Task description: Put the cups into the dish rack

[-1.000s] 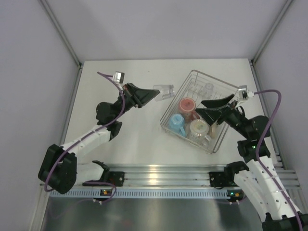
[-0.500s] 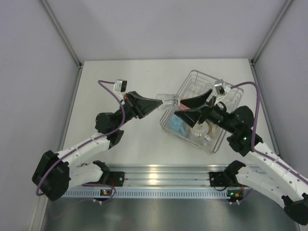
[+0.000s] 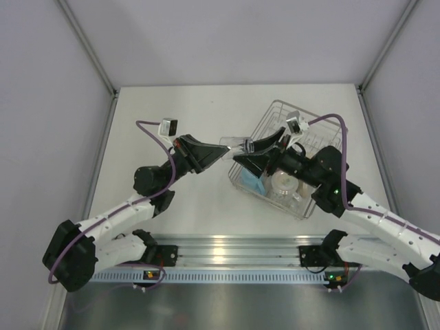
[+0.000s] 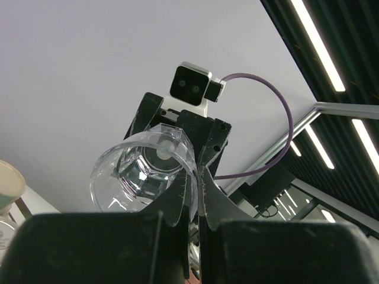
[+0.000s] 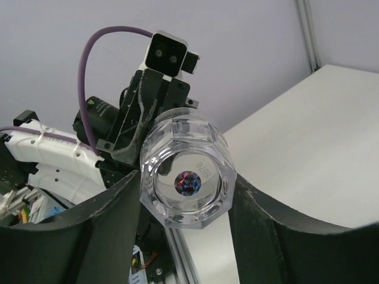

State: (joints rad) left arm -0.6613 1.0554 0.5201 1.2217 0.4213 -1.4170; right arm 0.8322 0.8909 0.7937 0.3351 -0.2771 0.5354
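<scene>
The white desk (image 3: 172, 110) lies under both arms. The dish rack (image 3: 302, 210), a silver wire basket, sits on it directly beneath the right tool's wrist and off to the side of the left tool, past its tip.

The two tools meet tip to tip in the air at the rack's left edge. The left tool (image 3: 225, 152) is fully closed, its fingers pinching the rim wall of a clear glass (image 3: 236, 144) that lies on its side. The mouth of the glass faces back along this tool and its base points toward the other. The right tool (image 3: 242, 152) reaches in from the opposite side. In its wrist view its fingers (image 5: 118, 213) lie against both sides of the glass, the faceted base turned toward its camera.

Below the right tool, inside the rack, stand a light blue cup (image 3: 253, 180) and, just beside it, a cream patterned cup (image 3: 283, 184).
</scene>
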